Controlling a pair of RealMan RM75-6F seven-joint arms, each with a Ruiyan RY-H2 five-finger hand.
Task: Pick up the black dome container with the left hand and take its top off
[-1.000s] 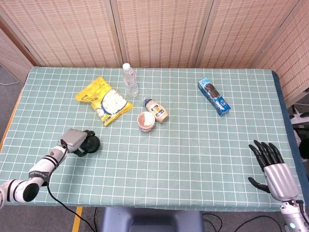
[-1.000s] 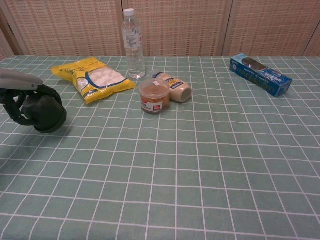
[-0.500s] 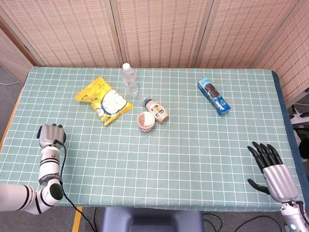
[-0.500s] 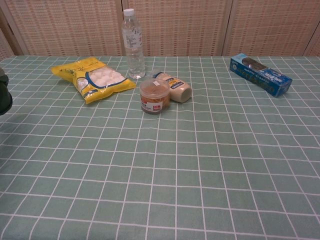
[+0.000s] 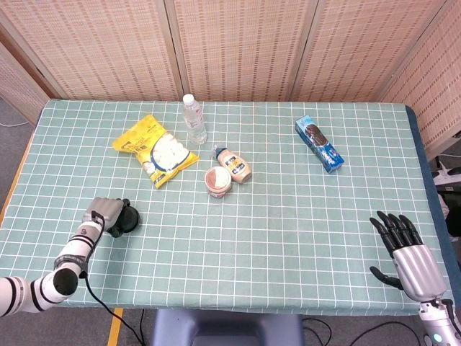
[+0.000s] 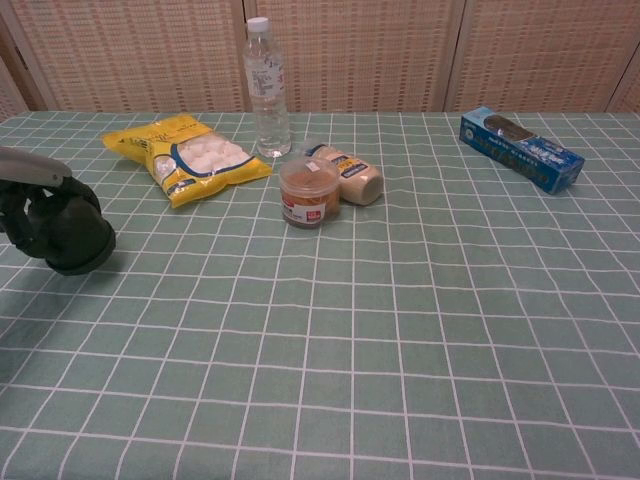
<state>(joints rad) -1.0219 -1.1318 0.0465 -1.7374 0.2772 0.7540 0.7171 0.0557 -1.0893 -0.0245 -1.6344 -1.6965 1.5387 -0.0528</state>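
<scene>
1 black dome container (image 6: 72,232) is near the left front edge of the desk (image 5: 288,216), and the left hand (image 5: 106,214) wraps its dark fingers (image 6: 22,215) around it. The container is held tilted with its flat base off the checked cloth and its rounded top up; it has no clear long axis, and I see no label on it. In the chest view its base seems tilted and clear of the cloth, so it looks lifted. The top is on the container.

The right hand (image 5: 407,249) is well apart, at the right front corner, holding nothing, its fingers spread and pointing away from the robot.

Other things, 1 of each: a yellow snack bag (image 5: 156,151) with white pieces printed on it, a clear water bottle (image 6: 267,90) standing upright behind it, a small round jar (image 6: 308,193) with a red and white label, a beige squeeze bottle (image 6: 349,173) lying on its side just beside the jar, and a blue biscuit box (image 6: 520,149) lying flat at the far right. The writing on all labels is too small to read.
</scene>
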